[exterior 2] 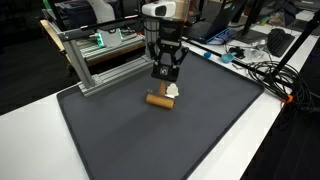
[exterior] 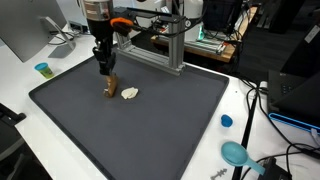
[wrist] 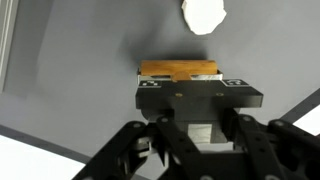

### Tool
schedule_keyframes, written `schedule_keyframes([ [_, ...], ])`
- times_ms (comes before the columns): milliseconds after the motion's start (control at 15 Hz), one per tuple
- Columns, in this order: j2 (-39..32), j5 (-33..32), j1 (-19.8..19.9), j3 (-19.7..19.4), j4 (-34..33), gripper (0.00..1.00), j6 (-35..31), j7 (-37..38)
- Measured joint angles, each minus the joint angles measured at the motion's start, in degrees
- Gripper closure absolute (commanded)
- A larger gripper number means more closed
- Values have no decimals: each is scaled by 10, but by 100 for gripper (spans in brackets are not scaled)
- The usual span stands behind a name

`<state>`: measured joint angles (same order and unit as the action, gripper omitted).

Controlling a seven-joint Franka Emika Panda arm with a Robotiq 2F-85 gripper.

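Dark grey mat (exterior: pixel 180 110) on a white lab table. Gripper (exterior 2: pixel 164 86) clamped on the brown wooden roller (exterior 2: pixel 158 99), low over the mat, just beside the white lump (exterior 2: pixel 172 91). Metal frame (exterior 2: pixel 100 60) stands beyond the lump.

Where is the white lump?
The lump lies on the dark mat, beside the brown roller in the gripper; top edge in the wrist view.

A dark grey mat (exterior: pixel 170 120) covers the white table (exterior: pixel 12 85) — aluminium frame (exterior: pixel 177 48) at the back, a blue cap (exterior: pixel 226 121) and teal scoop (exterior: pixel 236 153) off the mat's edge — small cup (exterior: pixel 42 69) opposite.
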<state>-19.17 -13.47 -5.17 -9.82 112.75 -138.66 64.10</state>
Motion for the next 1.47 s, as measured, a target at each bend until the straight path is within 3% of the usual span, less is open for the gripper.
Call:
schedule_keyframes([
  [200,48,-20,-2,4,32,79,-1,-16],
  [533,119,-20,-5,47,65,79,-4,-38],
  [1133,44,-6,-5,81,57,79,-9,-80],
  [1467,37,84,18,85,45,79,-8,-232],
])
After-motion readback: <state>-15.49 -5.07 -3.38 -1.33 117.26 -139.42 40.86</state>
